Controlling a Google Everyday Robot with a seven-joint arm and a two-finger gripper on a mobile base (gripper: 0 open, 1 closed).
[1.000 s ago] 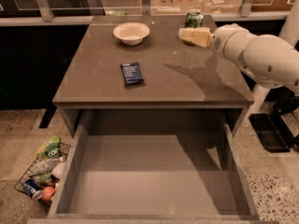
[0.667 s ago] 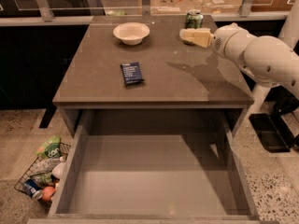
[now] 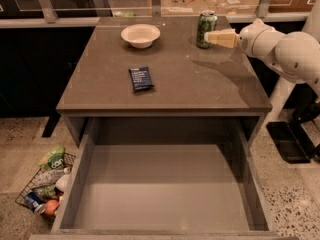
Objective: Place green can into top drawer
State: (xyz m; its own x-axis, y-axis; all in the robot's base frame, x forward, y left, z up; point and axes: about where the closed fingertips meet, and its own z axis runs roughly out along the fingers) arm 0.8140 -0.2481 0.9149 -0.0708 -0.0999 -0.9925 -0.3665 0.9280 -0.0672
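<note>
The green can stands upright at the far right of the grey-brown table top. My gripper reaches in from the right at the can's height, its cream fingers against the can's right side. The white arm runs off to the right. The top drawer is pulled wide open below the table's front edge, its flat grey floor bare.
A white bowl sits at the far middle of the table. A dark blue flat packet lies near the table's centre. A wire basket of packets and bottles stands on the floor at left. Cardboard boxes lie behind the table.
The arm has drawn a little back from the can; the gripper stays at its right side. The can, bowl and packet have not moved.
</note>
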